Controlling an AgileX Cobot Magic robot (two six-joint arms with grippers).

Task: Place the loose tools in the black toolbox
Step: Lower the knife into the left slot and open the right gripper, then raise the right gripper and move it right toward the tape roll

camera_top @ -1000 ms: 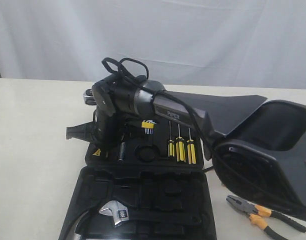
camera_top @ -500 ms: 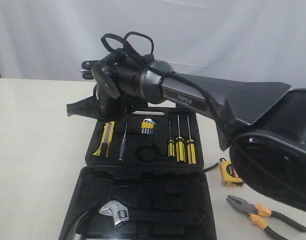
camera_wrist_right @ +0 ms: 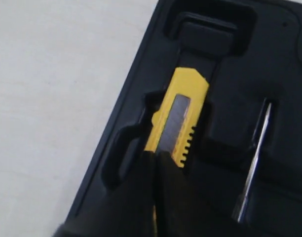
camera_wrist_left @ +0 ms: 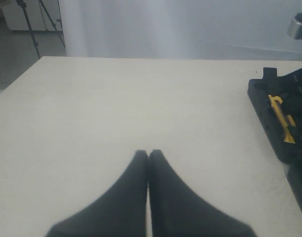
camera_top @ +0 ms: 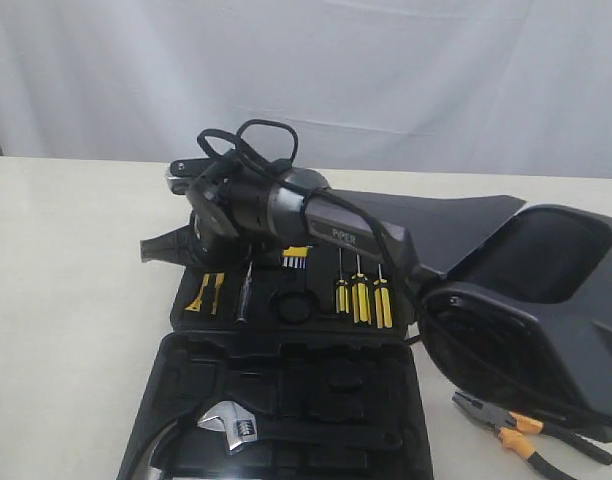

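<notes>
Steel pliers with orange-black handles [camera_top: 526, 428] lie loose on the pale table [camera_top: 66, 300], nearest the exterior view and just beside the black toolbox [camera_top: 286, 395], outside it. The toolbox lies open in 2 halves. Its near half holds 1 silver adjustable wrench [camera_top: 229, 425]; the marks on the wrench's head are too small to read. In the far half, the yellow-black utility knife [camera_wrist_right: 178, 123] sits in a moulded slot along the outer edge, with a strip of steel blade showing. A slim steel-shafted tool [camera_wrist_right: 252, 163] lies in the slot just beside it. Next along that half come a round recess [camera_top: 294, 306], a bundle of hex keys [camera_top: 295, 258] in a yellow holder, and 3 yellow-handled screwdrivers [camera_top: 361, 297] side by side.

The right arm [camera_top: 386, 235] reaches in from the right of the exterior view, roughly level over the far half. White lettering on it looks like PIPER, and cables [camera_top: 246, 140] loop above the wrist. The right gripper [camera_wrist_right: 153, 157] is clenched with nothing between its fingers. Its tips are over the knife's middle, and I cannot tell whether they touch it. The left gripper [camera_wrist_left: 148, 154] is also pressed closed and empty, over bare table well apart from the toolbox. A white curtain [camera_top: 386, 80] hangs farthest back.
</notes>
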